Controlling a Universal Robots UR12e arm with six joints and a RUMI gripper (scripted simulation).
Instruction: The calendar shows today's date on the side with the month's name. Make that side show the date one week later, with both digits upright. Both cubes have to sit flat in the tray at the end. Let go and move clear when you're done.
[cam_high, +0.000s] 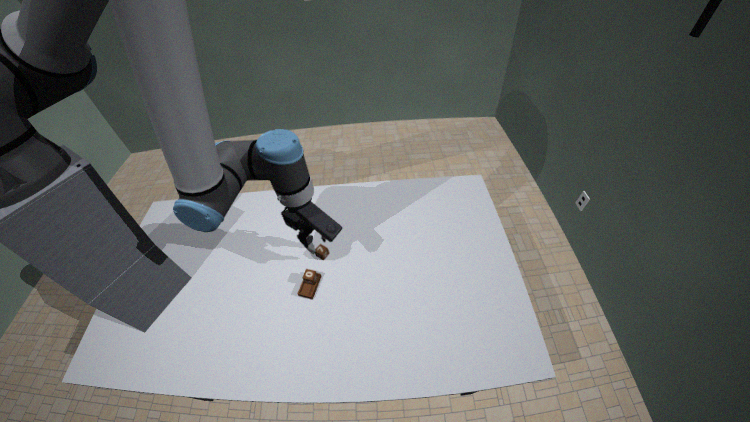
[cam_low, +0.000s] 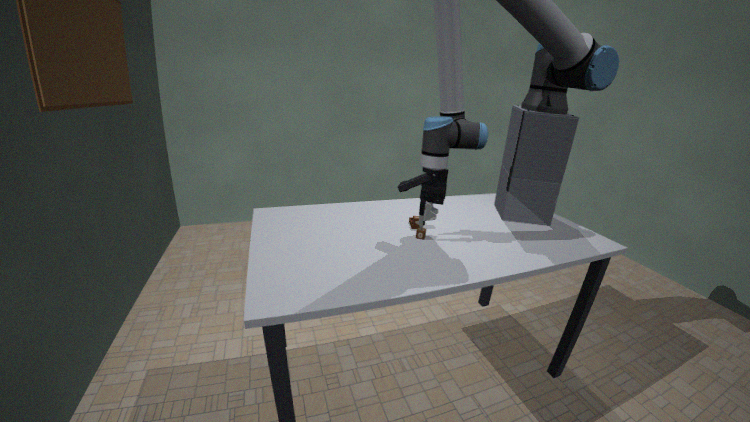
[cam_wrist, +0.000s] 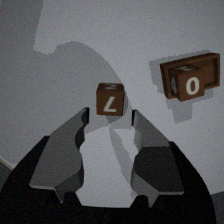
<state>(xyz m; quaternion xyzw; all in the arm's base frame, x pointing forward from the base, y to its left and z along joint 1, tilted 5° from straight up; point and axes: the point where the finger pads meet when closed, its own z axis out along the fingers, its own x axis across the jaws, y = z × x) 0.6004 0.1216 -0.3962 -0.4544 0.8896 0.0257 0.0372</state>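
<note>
My gripper (cam_high: 317, 244) (cam_low: 421, 226) (cam_wrist: 110, 109) points down, open, with nothing between its fingers. A loose brown cube (cam_high: 322, 252) (cam_low: 420, 235) (cam_wrist: 110, 101) is on the table, just beyond the fingertips in the wrist view. The face toward the wrist camera shows a white 7, upside down in that view. The brown tray (cam_high: 308, 290) (cam_wrist: 215, 68) lies to the right in the wrist view. One cube (cam_high: 309, 274) (cam_wrist: 187, 86) sits at one end of the tray, showing a white 0. The month's name and the calendar's date side cannot be read.
The white table (cam_high: 409, 314) (cam_low: 314, 251) carries the grey arm pedestal (cam_high: 99, 262) (cam_low: 540, 167) at one end. The tray and its cube are close beside the loose cube, to one side of the gripper. The arm's shadow falls around the loose cube.
</note>
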